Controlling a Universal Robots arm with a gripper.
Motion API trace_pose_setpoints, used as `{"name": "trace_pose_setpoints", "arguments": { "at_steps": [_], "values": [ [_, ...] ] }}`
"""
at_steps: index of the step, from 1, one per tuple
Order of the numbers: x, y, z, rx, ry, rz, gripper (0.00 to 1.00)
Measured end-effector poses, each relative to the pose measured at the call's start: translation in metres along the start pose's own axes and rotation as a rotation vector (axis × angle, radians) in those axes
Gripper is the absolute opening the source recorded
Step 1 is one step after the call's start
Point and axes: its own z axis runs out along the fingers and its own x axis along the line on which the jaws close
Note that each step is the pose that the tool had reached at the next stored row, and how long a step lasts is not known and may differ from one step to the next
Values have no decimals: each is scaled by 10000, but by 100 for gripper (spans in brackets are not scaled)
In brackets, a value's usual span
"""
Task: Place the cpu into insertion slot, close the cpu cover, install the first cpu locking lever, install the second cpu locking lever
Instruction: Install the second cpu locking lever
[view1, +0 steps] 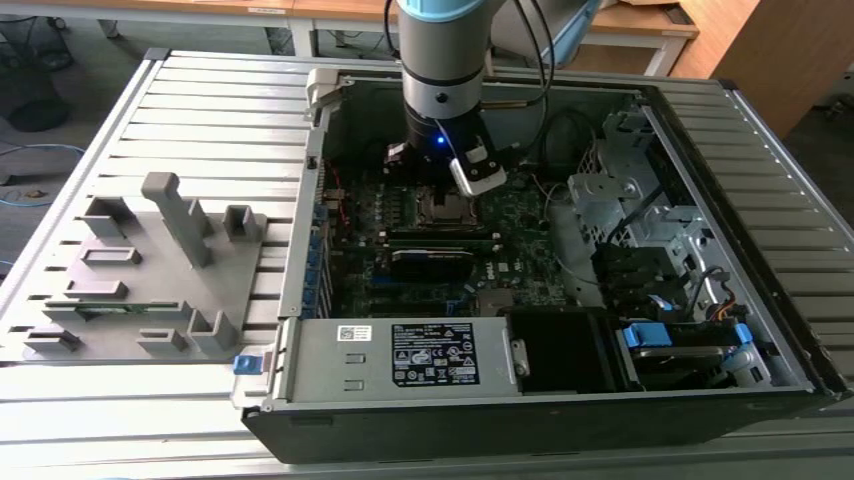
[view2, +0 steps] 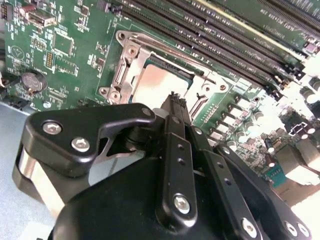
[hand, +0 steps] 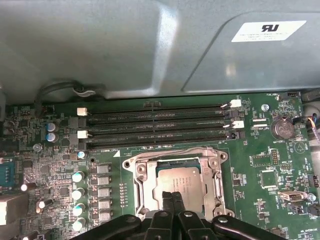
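The gripper (hand: 172, 200) is held low over the insertion slot (hand: 176, 184) on the green motherboard (hand: 260, 165), its fingers (view2: 176, 107) pressed together with nothing between them. The cpu (view2: 157, 82) is seated flat in the slot, framed by what seems to be the cpu cover (view2: 122, 70), already lowered. Long memory slots (hand: 155, 125) are seen just beyond the socket. In the exterior view, the arm (view1: 443, 70) is lowered into the open computer case (view1: 747, 200), with a grey parts tray (view1: 147, 270) at that view's left.
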Motion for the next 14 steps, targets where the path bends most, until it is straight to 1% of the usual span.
{"name": "trace_pose_setpoints", "arguments": {
  "at_steps": [2,3,4,5,7,8,11,12,13,14],
  "values": [
    [0,0,-1,2,1,0,11],
    [0,0,0,3,28,4,11],
    [0,1,1,12,126,19,11],
    [-1,0,4,26,257,39,11],
    [-2,-1,10,57,584,85,11],
    [-2,-1,9,65,642,93,11],
    [-2,-1,9,68,666,96,11],
    [-2,3,12,135,660,92,11],
    [-2,9,12,253,649,84,11],
    [-3,17,13,339,642,80,11]
  ]
}}
